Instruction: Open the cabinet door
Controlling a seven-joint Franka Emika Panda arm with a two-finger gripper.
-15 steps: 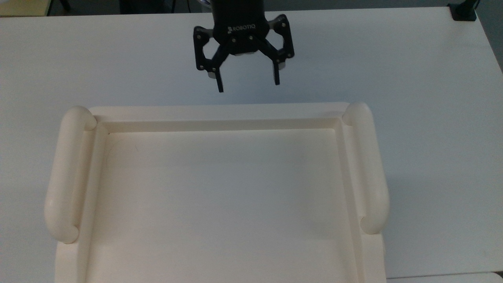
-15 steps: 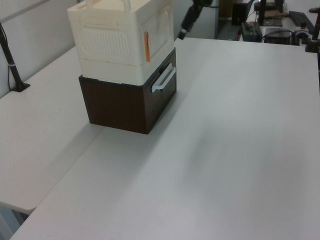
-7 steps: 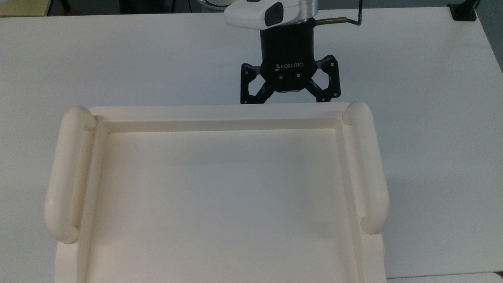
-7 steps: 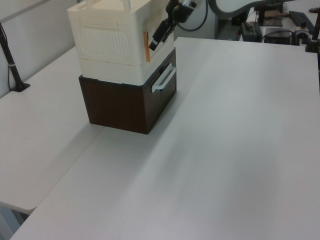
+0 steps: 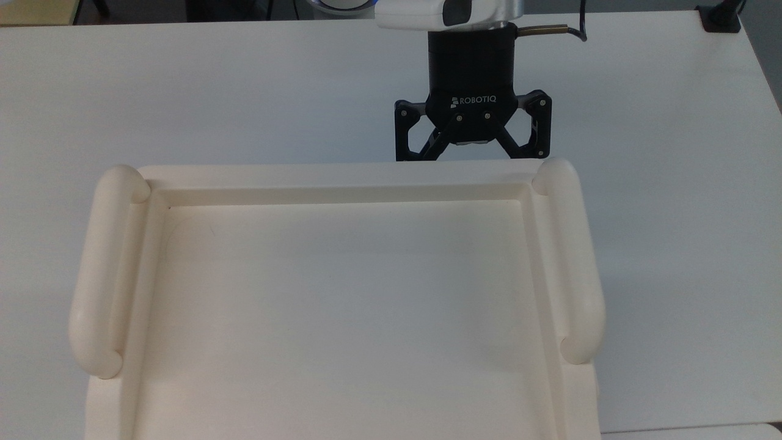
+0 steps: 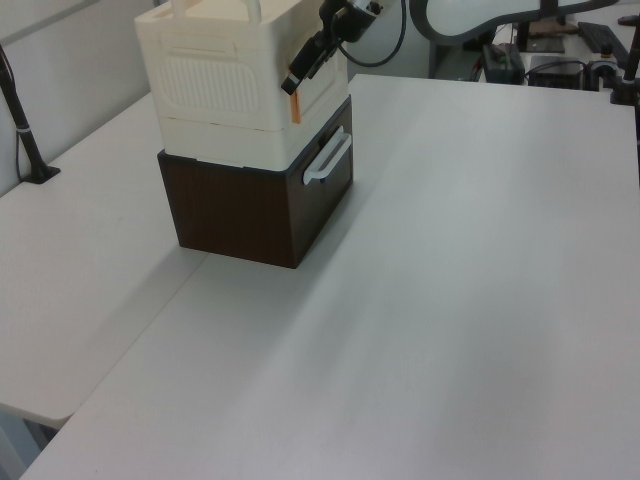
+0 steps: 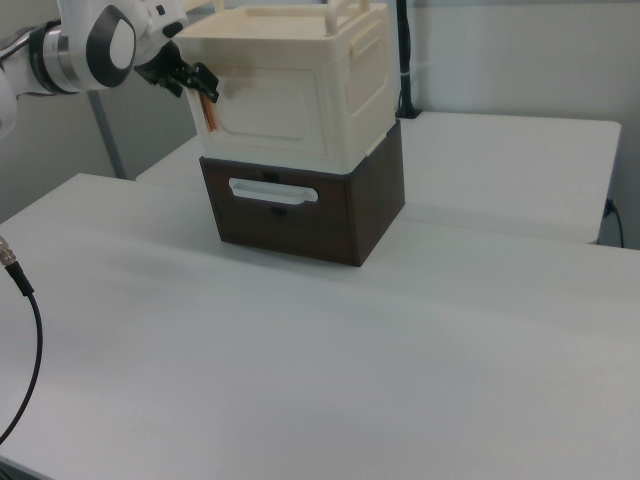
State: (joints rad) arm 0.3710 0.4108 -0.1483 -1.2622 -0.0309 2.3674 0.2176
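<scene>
Top view: the black gripper [image 5: 473, 157] has a glossy linkage frame, and its fingertips drop out of sight behind the rim of the cream cabinet [image 5: 342, 174], so I cannot tell whether they are spread or pressed together. The cabinet's top is a smooth, matte, recessed tray with rounded side rails. In the right view the gripper [image 7: 203, 88] sits at the orange handle strip [image 7: 209, 113] on the cabinet door [image 7: 285, 120], a flat cream panel with rounded corners that stretches away from the gripper toward the right view's right, long axis horizontal, closed flush. Below the gripper lies a dark brown wood-grain drawer [image 7: 290, 212] with a white handle [image 7: 273, 190].
</scene>
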